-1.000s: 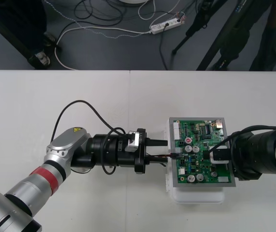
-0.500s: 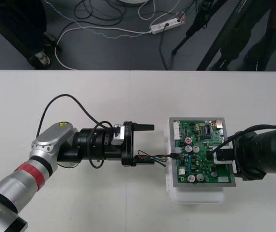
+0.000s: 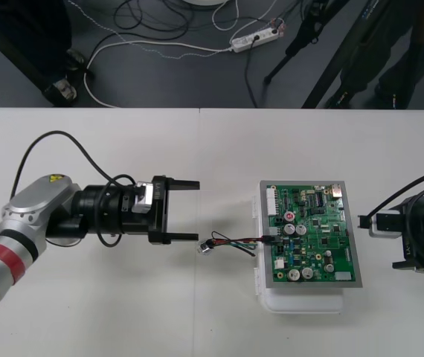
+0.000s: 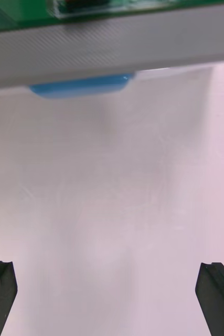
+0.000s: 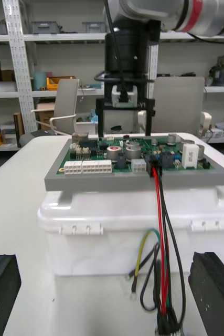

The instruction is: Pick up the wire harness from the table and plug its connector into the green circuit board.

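The green circuit board (image 3: pixel 312 230) rests on its white base (image 3: pixel 305 303) right of centre. The harness wires (image 3: pixel 234 242) run from the black plug (image 3: pixel 271 239), seated at the board's left edge, to the socket end (image 3: pixel 205 248) lying on the table. In the left wrist view the plug (image 5: pixel 155 160) sits in the board's edge, and the red, black and green wires (image 5: pixel 161 231) hang down the base. My left gripper (image 3: pixel 196 210) stands open just left of the socket end, holding nothing. My right gripper (image 3: pixel 379 242) is open, off the board's right side.
Across the board in the left wrist view, the right gripper (image 5: pixel 125 123) points down. The base's edge with a blue tab (image 4: pixel 80 86) lies ahead of the right gripper (image 4: pixel 112 299). Bare table (image 3: pixel 123 312) surrounds the board.
My left gripper opened, let go of the harness and drew back to the left. My right gripper pulled off the board to the right. The harness stays at the board.
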Tool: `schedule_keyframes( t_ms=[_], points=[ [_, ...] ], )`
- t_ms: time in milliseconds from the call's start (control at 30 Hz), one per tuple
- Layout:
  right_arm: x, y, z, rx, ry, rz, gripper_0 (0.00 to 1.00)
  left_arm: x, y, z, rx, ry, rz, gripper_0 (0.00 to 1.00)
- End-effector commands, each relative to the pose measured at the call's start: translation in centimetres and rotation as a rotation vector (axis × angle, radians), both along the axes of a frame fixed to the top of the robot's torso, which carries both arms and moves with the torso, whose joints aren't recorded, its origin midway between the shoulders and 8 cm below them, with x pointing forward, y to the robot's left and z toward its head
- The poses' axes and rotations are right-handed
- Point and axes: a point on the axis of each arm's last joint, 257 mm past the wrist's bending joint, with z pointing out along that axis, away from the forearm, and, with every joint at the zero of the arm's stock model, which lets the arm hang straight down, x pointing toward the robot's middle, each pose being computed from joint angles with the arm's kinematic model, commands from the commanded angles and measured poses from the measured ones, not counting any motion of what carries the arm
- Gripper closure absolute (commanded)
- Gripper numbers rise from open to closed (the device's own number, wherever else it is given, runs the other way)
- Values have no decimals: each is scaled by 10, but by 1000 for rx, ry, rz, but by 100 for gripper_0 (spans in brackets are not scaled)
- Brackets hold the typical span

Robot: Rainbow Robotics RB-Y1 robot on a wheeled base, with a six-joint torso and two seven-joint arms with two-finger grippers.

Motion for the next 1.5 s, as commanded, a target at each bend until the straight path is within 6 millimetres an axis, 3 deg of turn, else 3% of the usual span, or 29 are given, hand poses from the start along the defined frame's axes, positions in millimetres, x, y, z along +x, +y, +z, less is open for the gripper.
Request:
schedule_keyframes(
  t_ms=[33,367,800,1100,1333,1500],
  points=[
    [17,-24,46,13,-75,-25,0,-20,41,9,65,74,-49,6],
    [19,-9,88,169,-118,-9,0,-28,72,36,149,102,-61,5],
    [-15,54,130,504,-14,121,0,-25,108,75,293,96,-40,6],
    [-32,86,159,713,42,168,0,-9,122,119,306,85,57,6],
    [-32,100,177,802,32,175,0,-21,124,137,342,81,67,6],
    [-27,92,183,773,19,153,0,-34,127,146,385,62,70,6]
  ],
)
